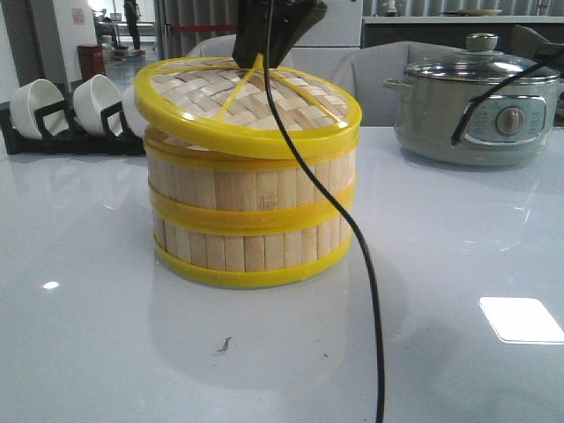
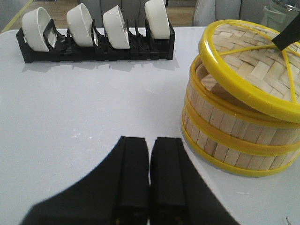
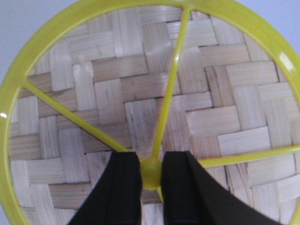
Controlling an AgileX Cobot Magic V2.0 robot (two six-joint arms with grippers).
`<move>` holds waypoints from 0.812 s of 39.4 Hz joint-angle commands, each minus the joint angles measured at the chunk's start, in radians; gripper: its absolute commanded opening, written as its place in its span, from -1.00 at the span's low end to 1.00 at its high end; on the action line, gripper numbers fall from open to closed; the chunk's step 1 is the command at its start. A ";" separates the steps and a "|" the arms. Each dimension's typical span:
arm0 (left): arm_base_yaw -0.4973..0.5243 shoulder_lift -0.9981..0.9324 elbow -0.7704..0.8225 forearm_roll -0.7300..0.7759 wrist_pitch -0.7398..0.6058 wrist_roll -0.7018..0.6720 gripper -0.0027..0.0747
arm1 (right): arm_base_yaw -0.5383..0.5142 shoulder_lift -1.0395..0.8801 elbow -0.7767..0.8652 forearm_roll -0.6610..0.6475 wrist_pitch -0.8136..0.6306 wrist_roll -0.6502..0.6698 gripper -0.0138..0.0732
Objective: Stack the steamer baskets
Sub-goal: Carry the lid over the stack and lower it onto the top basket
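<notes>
Two steamer baskets stand stacked on the white table, the upper one (image 1: pixel 251 181) on the lower one (image 1: pixel 251 249); they also show in the left wrist view (image 2: pixel 234 136). The woven lid (image 1: pixel 256 106) with yellow rim sits tilted over the top basket, raised on one side. My right gripper (image 3: pixel 151 169) is shut on the lid's yellow knob (image 3: pixel 151 174); in the front view it reaches down from above (image 1: pixel 262 55). My left gripper (image 2: pixel 150 154) is shut and empty, held back out of the front view.
A black rack with several white bowls (image 2: pixel 96 33) stands at the back left (image 1: pixel 62 110). A grey-green electric pot (image 1: pixel 480 101) stands at the back right. A black cable (image 1: pixel 370 282) hangs in front of the stack.
</notes>
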 commanded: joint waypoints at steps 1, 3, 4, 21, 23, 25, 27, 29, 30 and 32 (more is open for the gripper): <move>-0.005 0.000 -0.029 -0.010 -0.089 -0.008 -0.70 | 0.000 -0.032 -0.085 0.001 -0.020 -0.003 -0.55; -0.005 0.000 -0.029 -0.010 -0.089 -0.008 -0.70 | 0.000 -0.027 -0.089 0.001 -0.021 -0.003 -0.55; -0.005 0.000 -0.029 -0.010 -0.089 -0.008 -0.70 | 0.000 -0.023 -0.089 0.001 -0.022 -0.003 -0.55; -0.005 0.000 -0.029 -0.010 -0.089 -0.008 -0.70 | 0.000 0.003 -0.089 0.001 -0.035 -0.003 -0.55; -0.005 0.000 -0.029 -0.010 -0.089 -0.008 -0.70 | 0.000 0.007 -0.089 0.001 -0.035 -0.003 -0.55; -0.005 0.000 -0.029 -0.010 -0.089 -0.008 -0.70 | 0.000 0.008 -0.089 0.001 -0.035 -0.003 -0.55; -0.005 0.000 -0.029 -0.010 -0.089 -0.008 -0.70 | 0.000 0.009 -0.089 0.001 -0.036 -0.003 -0.55; -0.005 0.000 -0.029 -0.010 -0.089 -0.008 -0.70 | 0.000 0.009 -0.089 0.001 -0.042 -0.003 -0.55; -0.005 0.000 -0.029 -0.010 -0.089 -0.008 -0.70 | 0.000 0.009 -0.089 0.001 -0.048 -0.003 -0.55; -0.005 0.000 -0.029 -0.010 -0.089 -0.008 -0.70 | 0.000 0.009 -0.089 0.001 -0.052 -0.003 -0.55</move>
